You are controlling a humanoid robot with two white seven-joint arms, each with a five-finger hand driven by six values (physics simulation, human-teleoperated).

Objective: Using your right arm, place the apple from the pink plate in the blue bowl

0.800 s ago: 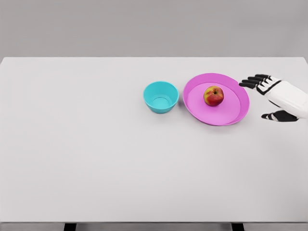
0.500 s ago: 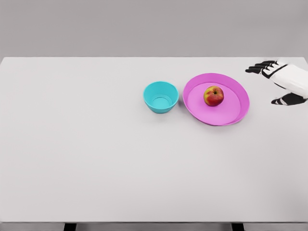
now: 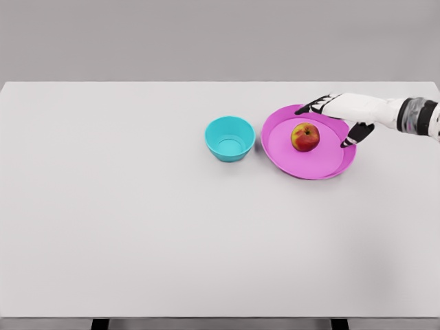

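Now over pink plate (image 3: 282, 155): right hand (image 3: 337, 117) spread wide, empty, flanking apple (image 3: 305, 137) to close round it. Blue bowl (image 3: 229, 138) just beside, waiting.

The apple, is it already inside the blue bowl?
No, the apple lies on the pink plate; the blue bowl is empty.

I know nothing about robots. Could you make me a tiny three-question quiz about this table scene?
1. True or false: the apple lies in the blue bowl.
2. Which holds the apple? A) pink plate B) table C) hand
3. Fill in: the right hand is open and hovers over the plate's far ____ side.

Key: 1 false; 2 A; 3 right.
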